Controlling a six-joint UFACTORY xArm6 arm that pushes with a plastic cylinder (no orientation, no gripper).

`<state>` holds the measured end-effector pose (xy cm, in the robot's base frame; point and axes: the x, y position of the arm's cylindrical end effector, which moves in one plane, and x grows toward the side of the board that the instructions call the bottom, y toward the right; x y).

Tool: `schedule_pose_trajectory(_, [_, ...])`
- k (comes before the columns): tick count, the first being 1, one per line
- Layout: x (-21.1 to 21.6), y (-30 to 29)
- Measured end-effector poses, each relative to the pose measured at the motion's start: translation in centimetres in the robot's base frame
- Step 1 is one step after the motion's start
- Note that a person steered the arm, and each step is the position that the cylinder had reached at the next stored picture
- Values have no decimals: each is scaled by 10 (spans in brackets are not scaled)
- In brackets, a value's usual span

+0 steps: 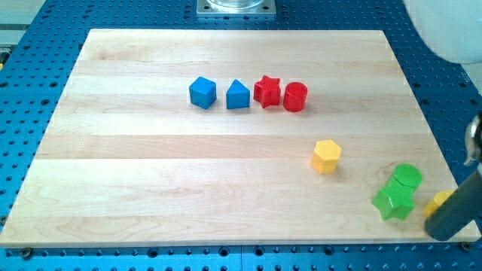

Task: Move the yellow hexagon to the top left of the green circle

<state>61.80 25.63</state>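
The yellow hexagon [326,156] lies on the wooden board [151,188], right of centre. The green circle [407,177] sits near the board's right edge, to the right of the hexagon and slightly lower, about a hundred pixels away. A green star [395,202] touches the circle from below left. My dark rod comes in from the view's right edge, and my tip [440,229] is at the board's bottom right corner. It is right of the green star and far from the hexagon.
A row of blocks lies in the upper middle: a blue cube [202,92], a blue triangular block [238,95], a red star [266,91] and a red circle [295,97]. A second yellow block [438,201] is partly hidden behind the rod. A white arm part fills the top right corner.
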Motion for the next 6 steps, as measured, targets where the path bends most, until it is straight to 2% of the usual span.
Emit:
schedule_pose_trajectory(2, [0, -9])
schedule_pose_trajectory(4, [0, -97])
schedule_pose_trajectory(5, [1, -162])
schedule_pose_trajectory(6, [-5, -171])
